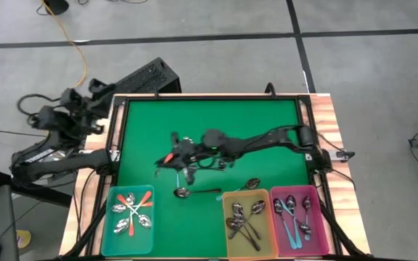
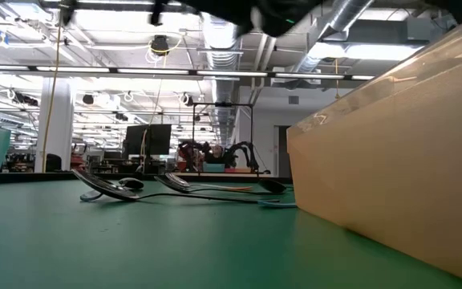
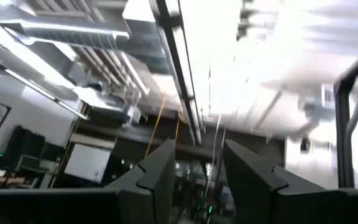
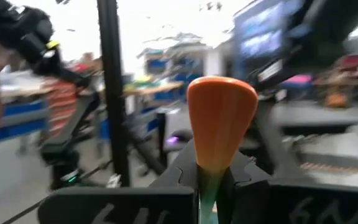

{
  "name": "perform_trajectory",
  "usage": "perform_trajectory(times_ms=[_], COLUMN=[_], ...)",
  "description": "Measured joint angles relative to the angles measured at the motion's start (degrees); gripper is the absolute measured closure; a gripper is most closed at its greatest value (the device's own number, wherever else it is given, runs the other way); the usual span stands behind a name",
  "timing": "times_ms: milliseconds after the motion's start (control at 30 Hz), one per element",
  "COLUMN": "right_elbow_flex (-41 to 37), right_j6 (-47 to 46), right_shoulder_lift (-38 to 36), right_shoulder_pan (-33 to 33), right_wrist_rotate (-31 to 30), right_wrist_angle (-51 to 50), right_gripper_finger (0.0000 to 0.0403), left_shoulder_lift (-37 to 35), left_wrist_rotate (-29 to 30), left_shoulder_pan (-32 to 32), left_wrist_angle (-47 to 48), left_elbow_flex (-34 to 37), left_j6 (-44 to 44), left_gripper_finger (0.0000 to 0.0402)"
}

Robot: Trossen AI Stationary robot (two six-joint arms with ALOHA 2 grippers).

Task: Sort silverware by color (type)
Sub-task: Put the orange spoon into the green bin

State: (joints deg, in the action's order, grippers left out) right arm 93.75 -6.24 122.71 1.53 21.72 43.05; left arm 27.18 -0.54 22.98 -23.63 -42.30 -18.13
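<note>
Spoon (image 4: 221,127): orange handle, flared rounded end, upright between the fingers.
Right gripper (image 1: 170,158): clamped on the spoon, above the green mat (image 1: 209,119).
Left gripper (image 3: 194,171): fingers apart, empty, off the table's left.

Orange-handled spoon (image 4: 221,127) held upright; others (image 1: 239,218) lie in bins and on mat

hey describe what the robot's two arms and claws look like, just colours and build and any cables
Both arms are dark, nearly black, jointed segments with black cables running alongside. The left arm has bulky housings and looped cables. The right arm is slimmer, with a small green light. Each claw, left claw and right claw, has two flat, dark, angular fingers.
</note>
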Motion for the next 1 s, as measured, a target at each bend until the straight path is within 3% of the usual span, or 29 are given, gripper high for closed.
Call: perform_trajectory(times_ms=[267,400,700,1000], right_elbow_flex=[30.02,40.78,39.94,39.94], right_j6=[0.23,0.39,0.18,1.4], right_shoulder_lift=[16.4,22.61,24.72,24.79], right_shoulder_pan=[1.72,2.71,1.07,-0.12], right_wrist_rotate=[8.65,12.08,11.97,11.97], right_wrist_angle=[-21.4,-30.06,-29.93,-29.2], right_gripper_finger=[0.0376,0.0376,0.0374,0.0373], left_shoulder_lift=[-3.9,-4.13,-4.09,-4.09], left_wrist_rotate=[2.69,2.19,1.05,4.25], left_shoulder_pan=[0.0,0.0,-0.01,0.0], left_wrist_angle=[1.88,3.06,9.27,9.3], left_elbow_flex=[0.02,0.02,0.09,0.09], left_j6=[-4.99,-7.19,-6.58,-6.39], left_gripper_finger=[0.0281,0.0281,0.0281,0.0281])
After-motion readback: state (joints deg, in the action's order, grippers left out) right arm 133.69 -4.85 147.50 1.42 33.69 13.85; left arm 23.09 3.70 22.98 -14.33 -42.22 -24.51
